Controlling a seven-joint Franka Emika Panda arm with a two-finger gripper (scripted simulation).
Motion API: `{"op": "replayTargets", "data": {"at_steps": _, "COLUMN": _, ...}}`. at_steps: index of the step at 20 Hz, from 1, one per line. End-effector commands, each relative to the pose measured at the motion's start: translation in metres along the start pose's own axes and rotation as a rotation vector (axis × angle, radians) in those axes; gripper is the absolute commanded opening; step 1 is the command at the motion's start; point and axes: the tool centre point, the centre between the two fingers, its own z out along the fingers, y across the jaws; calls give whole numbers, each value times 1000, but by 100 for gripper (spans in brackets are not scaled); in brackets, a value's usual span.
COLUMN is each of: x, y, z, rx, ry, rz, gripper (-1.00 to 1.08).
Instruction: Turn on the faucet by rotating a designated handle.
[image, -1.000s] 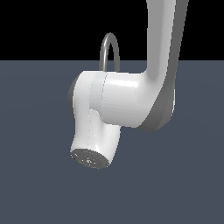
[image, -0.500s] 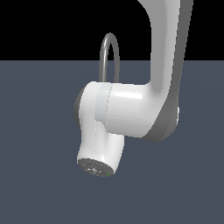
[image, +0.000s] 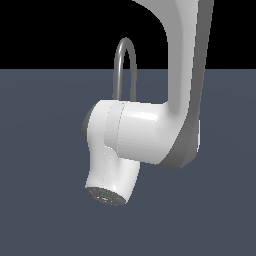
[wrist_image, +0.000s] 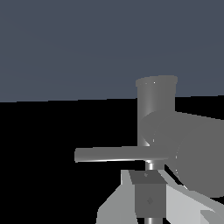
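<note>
Close in front of the gripper lies the handle, a thin rod jutting sideways from the faucet base. Its long axis runs crosswise to the one finger in view (jaw opening: I cannot tell).

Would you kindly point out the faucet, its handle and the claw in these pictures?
faucet (image: 125, 70): exterior view, on the arched spout above the arm.
handle (wrist_image: 111, 154): wrist view, midway along the straight lever.
claw (wrist_image: 149, 199): wrist view, on the grey finger block.

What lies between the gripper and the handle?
Wrist view: only a short thin grey rod separates the gripper from the handle.
</note>
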Motion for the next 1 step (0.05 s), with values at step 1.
{"op": "replayTargets", "data": {"at_steps": 1, "x": 66, "y": -8, "z": -11, "rx": 5, "ry": 103, "rz": -32, "gripper": -100}}
